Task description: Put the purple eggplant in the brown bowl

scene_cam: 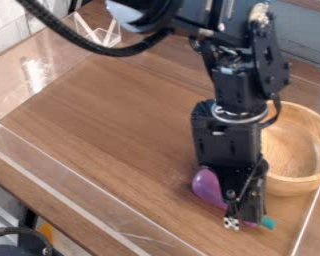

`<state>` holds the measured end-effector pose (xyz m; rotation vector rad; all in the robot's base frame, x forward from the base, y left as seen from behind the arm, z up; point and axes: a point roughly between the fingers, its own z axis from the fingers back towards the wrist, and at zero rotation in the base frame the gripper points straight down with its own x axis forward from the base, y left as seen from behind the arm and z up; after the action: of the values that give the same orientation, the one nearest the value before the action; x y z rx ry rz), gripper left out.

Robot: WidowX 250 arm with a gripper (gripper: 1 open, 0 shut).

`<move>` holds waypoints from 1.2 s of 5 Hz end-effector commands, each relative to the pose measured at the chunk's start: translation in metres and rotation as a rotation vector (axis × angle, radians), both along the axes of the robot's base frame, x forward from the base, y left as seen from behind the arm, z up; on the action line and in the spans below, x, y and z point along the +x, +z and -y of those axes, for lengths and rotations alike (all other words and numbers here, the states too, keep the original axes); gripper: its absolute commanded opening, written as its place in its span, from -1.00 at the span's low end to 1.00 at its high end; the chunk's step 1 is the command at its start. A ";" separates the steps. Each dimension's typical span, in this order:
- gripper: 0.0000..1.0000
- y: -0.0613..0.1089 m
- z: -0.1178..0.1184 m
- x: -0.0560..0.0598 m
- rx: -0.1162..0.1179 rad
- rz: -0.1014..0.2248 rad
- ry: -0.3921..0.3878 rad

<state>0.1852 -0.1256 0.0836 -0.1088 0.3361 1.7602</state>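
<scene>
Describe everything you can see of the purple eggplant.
The purple eggplant is a small, glossy toy, plastic by its shine, rounded at its fat end with a teal-green stem tip at the other. It lies on the wooden table, just in front of the brown bowl. The shut jaws stand over its middle, hiding it; whether they grip it cannot be told.

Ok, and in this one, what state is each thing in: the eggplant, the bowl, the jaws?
Eggplant: lying on the table, outside the bowl, partly hidden behind the arm.
Bowl: upright on the table, nothing visible inside it.
Jaws: shut, pointing down at the eggplant; the picture does not show whether they grip it.
</scene>
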 end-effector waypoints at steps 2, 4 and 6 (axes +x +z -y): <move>-1.00 0.015 0.011 0.008 -0.017 0.065 -0.003; -1.00 0.011 0.013 0.009 -0.018 0.067 -0.008; -1.00 0.006 0.015 0.010 -0.018 0.069 -0.012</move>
<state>0.1908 -0.1357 0.0816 -0.1364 0.3119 1.7540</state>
